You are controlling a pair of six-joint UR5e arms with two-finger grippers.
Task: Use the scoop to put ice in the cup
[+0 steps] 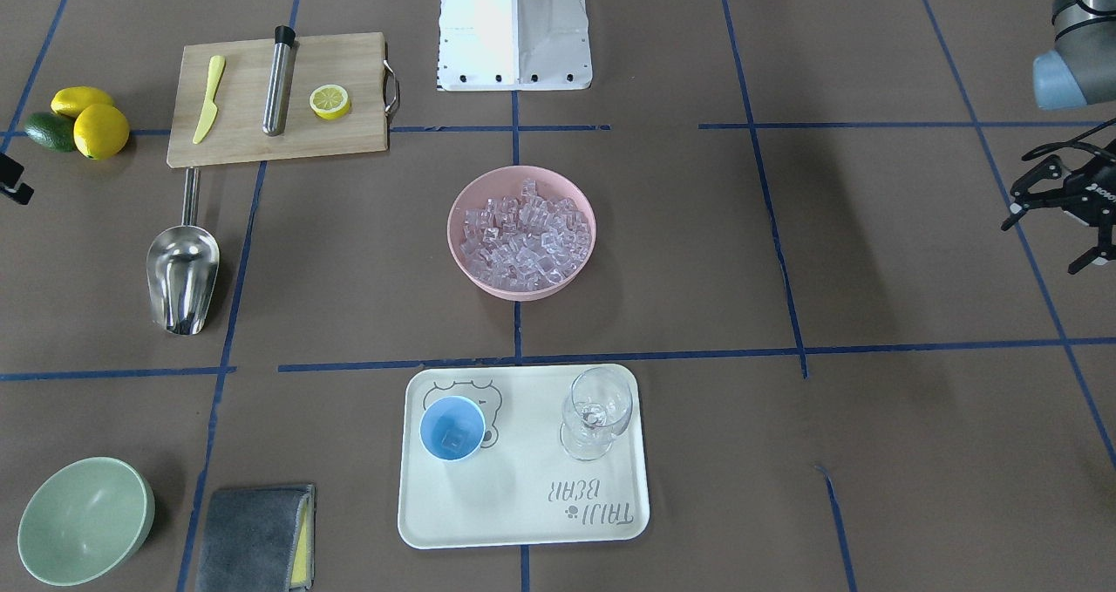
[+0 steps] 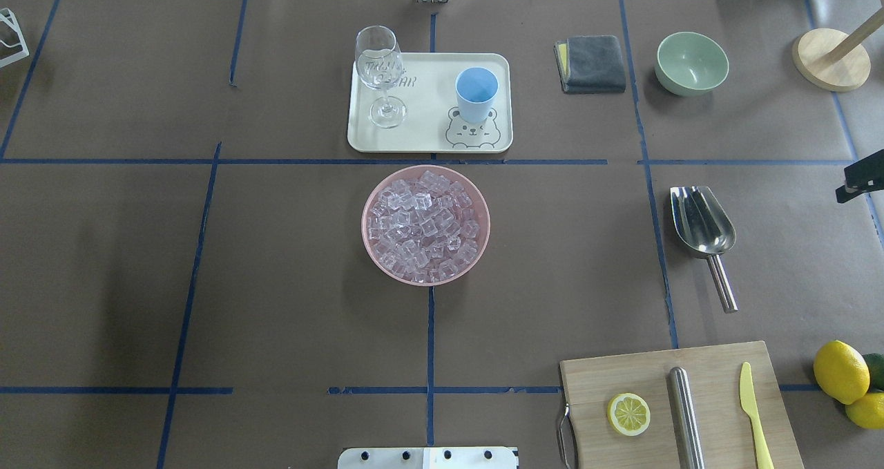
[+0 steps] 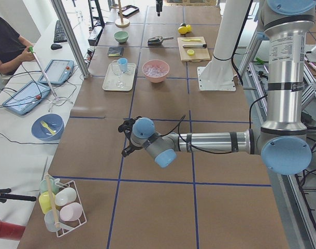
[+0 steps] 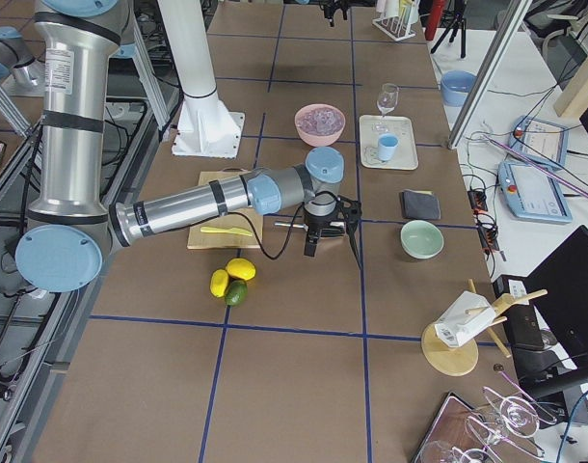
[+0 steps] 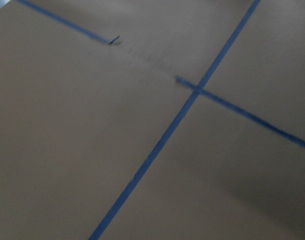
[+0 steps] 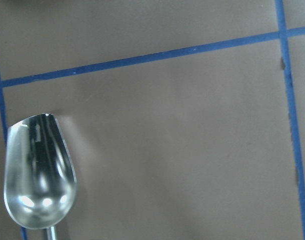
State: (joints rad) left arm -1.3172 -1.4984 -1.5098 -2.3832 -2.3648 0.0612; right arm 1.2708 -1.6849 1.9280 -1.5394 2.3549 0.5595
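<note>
Scoop lies flat on table, mid-left of front view, handle end at cutting board lower edge, nothing gripping it. Ice heaped in pink bowl, frame centre. Cup upright on tray, lower centre. Left gripper at right edge, fingers spread, empty. Right gripper only a sliver at left edge; it is open.

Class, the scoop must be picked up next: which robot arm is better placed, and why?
Right. The scoop lies on the robot's right side. The right claw hangs near it, and the right wrist camera shows the scoop's trough. The left claw is far off on the opposite side.
</note>
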